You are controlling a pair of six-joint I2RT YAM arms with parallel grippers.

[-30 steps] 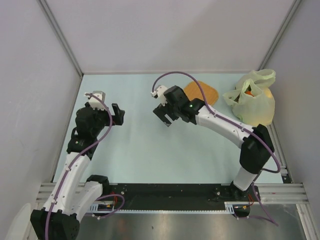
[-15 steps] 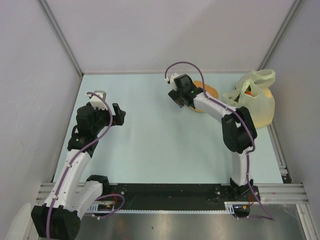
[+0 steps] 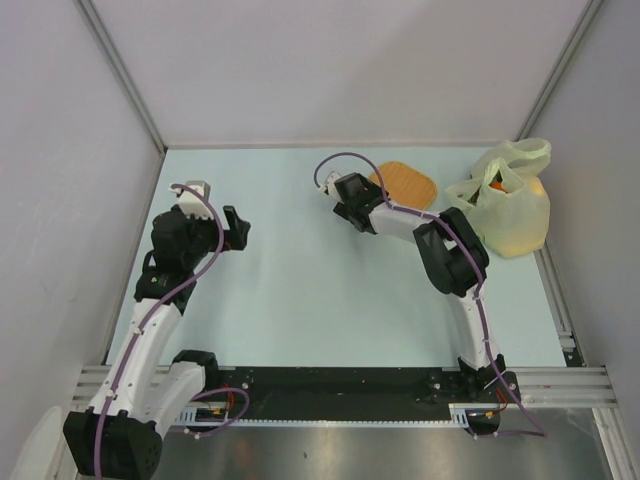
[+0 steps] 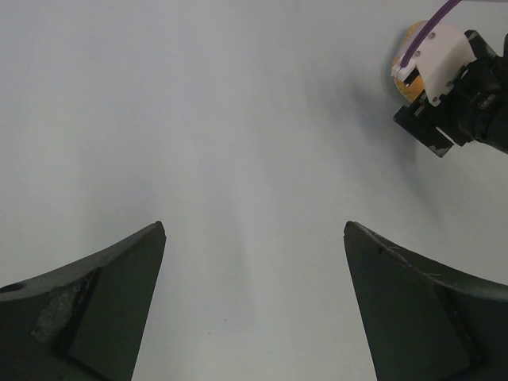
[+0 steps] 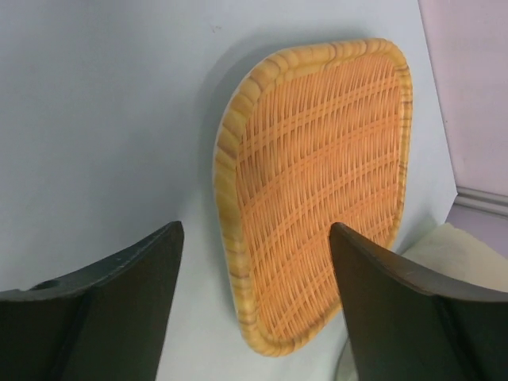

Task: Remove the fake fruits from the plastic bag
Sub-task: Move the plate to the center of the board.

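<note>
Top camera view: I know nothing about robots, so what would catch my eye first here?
Probably the pale yellow-green plastic bag bulging at the far right corner, with an orange fruit peeking from its mouth. Next is the woven orange mat just left of it, with the right gripper open beside the mat's left edge. The left gripper hangs open on the left side.

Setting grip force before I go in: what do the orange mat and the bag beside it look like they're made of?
Orange mat: looks like woven wicker or rattan with a matte finish, judging by the fine crossing strands and the banded, bound rim. Bag: seems to be thin plastic film, translucent pale yellow-green. It is crumpled, and an orange shape shows at its mouth.
</note>
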